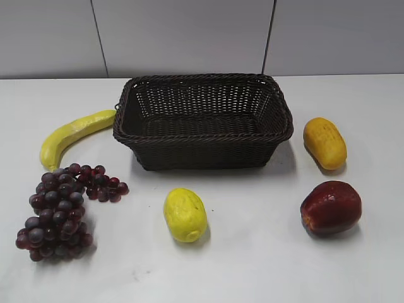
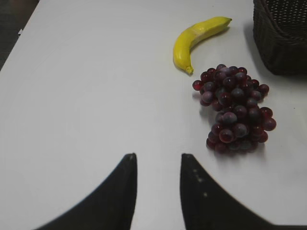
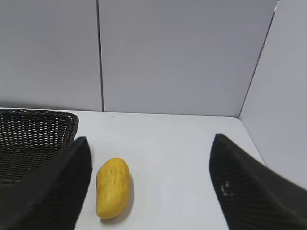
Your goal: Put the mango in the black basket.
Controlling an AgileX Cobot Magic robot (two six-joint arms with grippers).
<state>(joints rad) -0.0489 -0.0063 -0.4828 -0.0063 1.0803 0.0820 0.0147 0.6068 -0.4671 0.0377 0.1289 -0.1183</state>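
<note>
Black basket sits empty mid-table, nothing in it yet. Mango lies on the table just right of the basket, apart from it, above the red apple. Looks smooth, firm, likely slippery; grab across its narrow middle. Right gripper spread wide, holding nothing, mango ahead. Left gripper slightly parted, holding nothing.

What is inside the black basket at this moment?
Nothing shows inside the black basket: only its woven floor. The near wall covers the front strip of floor. The mango lies outside, right.
</note>
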